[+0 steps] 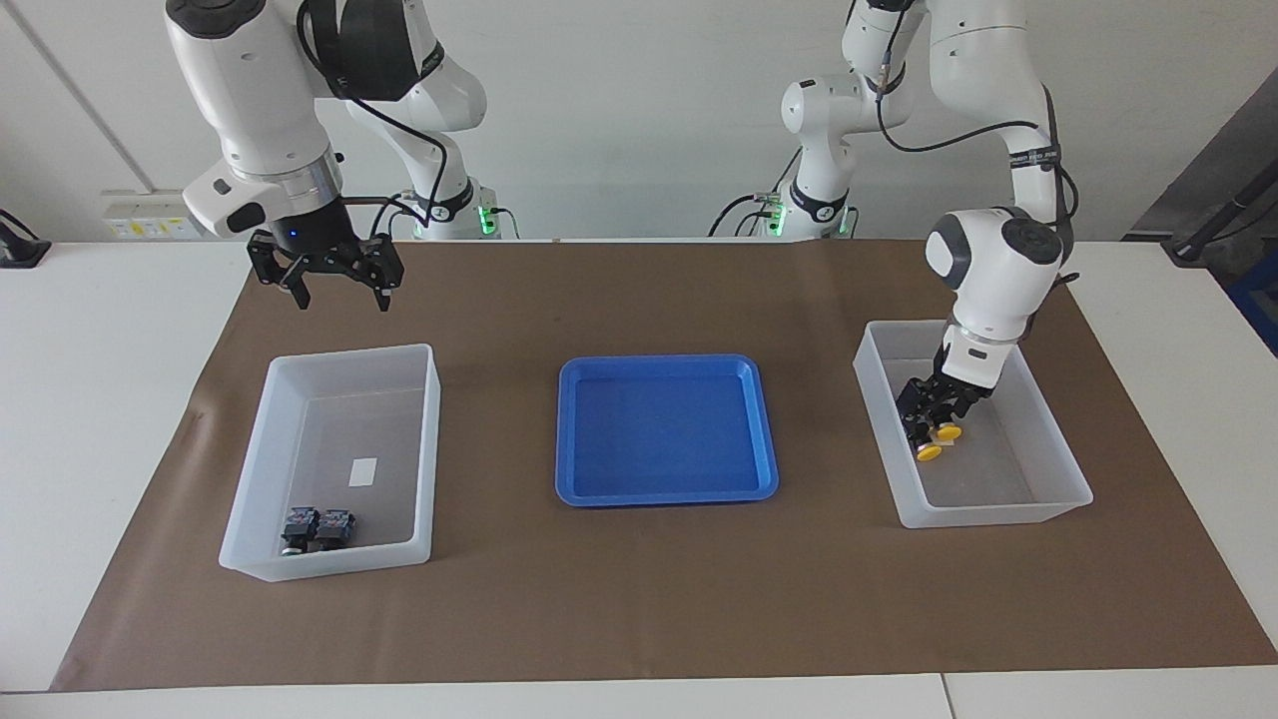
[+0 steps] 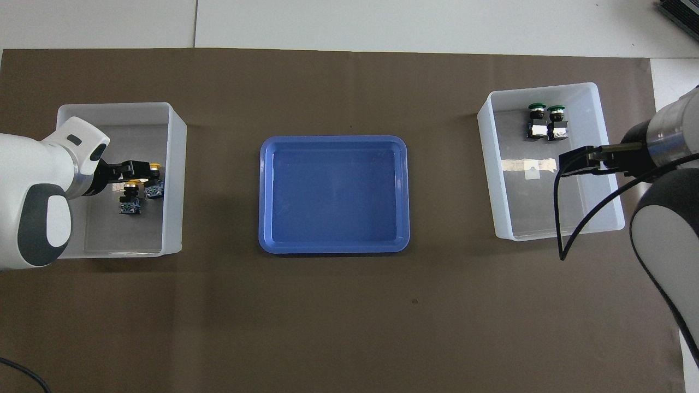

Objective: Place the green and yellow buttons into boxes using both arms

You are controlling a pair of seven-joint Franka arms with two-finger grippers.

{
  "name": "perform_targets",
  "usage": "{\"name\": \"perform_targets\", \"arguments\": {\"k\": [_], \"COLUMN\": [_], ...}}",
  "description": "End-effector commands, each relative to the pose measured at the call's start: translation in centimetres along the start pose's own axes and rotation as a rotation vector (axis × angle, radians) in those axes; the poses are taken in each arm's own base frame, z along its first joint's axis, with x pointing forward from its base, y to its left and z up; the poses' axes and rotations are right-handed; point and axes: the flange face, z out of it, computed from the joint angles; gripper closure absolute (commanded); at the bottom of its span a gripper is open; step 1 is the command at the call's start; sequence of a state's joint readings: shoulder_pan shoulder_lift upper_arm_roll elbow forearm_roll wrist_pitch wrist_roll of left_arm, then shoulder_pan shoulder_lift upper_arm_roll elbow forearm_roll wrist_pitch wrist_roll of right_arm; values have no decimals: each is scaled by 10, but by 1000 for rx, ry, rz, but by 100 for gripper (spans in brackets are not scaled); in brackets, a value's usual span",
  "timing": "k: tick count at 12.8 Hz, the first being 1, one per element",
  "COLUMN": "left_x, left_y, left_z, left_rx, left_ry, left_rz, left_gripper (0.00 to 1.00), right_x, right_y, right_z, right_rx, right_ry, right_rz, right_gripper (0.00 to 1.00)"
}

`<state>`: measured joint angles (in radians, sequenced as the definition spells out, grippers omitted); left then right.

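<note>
Left gripper (image 1: 934, 419) sits low inside the bin (image 1: 1048, 504) at the left arm's end, fingers apart, released, just above two yellow buttons (image 1: 939, 442) on the bin floor. Right gripper (image 1: 339, 290) hangs open and empty, high over the brown mat (image 1: 639, 599) by the other bin (image 1: 250, 554), which holds two green buttons (image 2: 548, 121). Blue tray (image 1: 664, 491) lies between the bins. White wall at the arms' end of the table.

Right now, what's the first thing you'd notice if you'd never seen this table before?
Probably the bright blue tray, sitting in the middle of the brown mat between two white boxes. Then the left gripper, dipped into the box at its end, right by two yellow buttons. The right gripper hangs open over the mat, near the box with the two green buttons.
</note>
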<state>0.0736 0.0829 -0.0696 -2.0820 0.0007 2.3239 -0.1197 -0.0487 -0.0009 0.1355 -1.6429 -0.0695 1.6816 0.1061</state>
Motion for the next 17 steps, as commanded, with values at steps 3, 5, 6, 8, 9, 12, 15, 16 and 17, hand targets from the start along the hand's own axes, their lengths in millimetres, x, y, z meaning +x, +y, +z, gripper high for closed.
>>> {"name": "perform_targets", "arguments": {"k": [3, 5, 6, 8, 9, 12, 15, 16, 17], "left_x": [-10, -20, -19, -15, -16, -10, -7, -5, -4], "left_y": [15, 30, 41, 58, 64, 70, 63, 62, 60], "left_z": [-82, -95, -107, -133, -144, -183, -217, -223, -222], "left_rx": [8, 65, 70, 69, 61, -7, -33, -33, -33], "left_ry": [-58, -93, -108, -135, -133, -131, -133, -137, -140], "left_rz": [186, 331, 363, 386, 386, 351, 330, 327, 324], "left_gripper": [0, 0, 0, 0, 0, 0, 0, 0, 0], "right_x": [3, 2, 2, 0, -2, -5, -5, -4, -5], "right_y": [11, 10, 10, 8, 8, 21, 23, 19, 21], "right_z": [-4, -3, -3, -10, -10, -11, -10, -8, -6], "right_rx": [17, 18, 19, 16, 17, 17, 18, 20, 22], "right_ry": [-8, -12, -10, 1, -5, -28, -27, -31, -38], "right_rz": [-15, -15, -12, -5, -7, 7, 12, 6, 9], "right_gripper": [0, 0, 0, 0, 0, 0, 0, 0, 0]}}
